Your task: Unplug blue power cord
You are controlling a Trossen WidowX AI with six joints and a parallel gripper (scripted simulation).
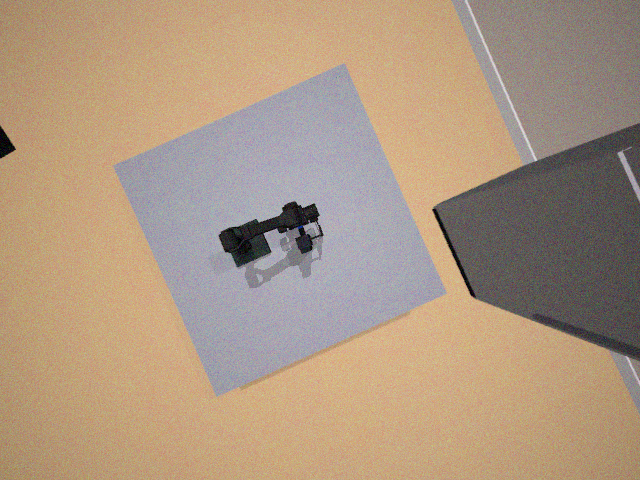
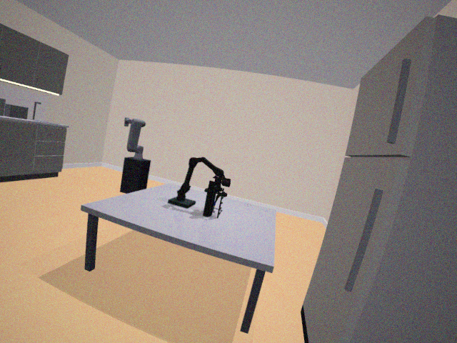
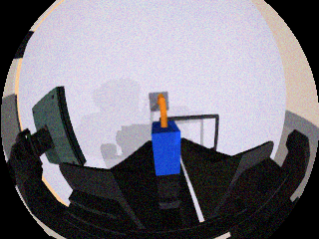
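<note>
While aimed down at the table (image 3: 166, 34), claw (image 3: 166, 179) sits narrowly pinched on blue plug (image 3: 166, 149).

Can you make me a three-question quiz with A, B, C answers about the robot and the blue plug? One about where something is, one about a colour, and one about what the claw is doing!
1. Where does the robot arm stand?
A. on the grey table
B. on the orange floor
C. on top of the fridge

2. What colour is the thin pin sticking out of the blue plug?
A. green
B. orange
C. pink

3. What is the gripper doing?
A. wide open, far from the plug
B. shut on nothing
C. shut on the blue plug

Answers:
1. A, the exterior view shows its base sitting on the tabletop.
2. B, the wrist view shows an orange pin at the plug's far end.
3. C, the wrist view shows the plug sitting between the dark fingers.
</note>
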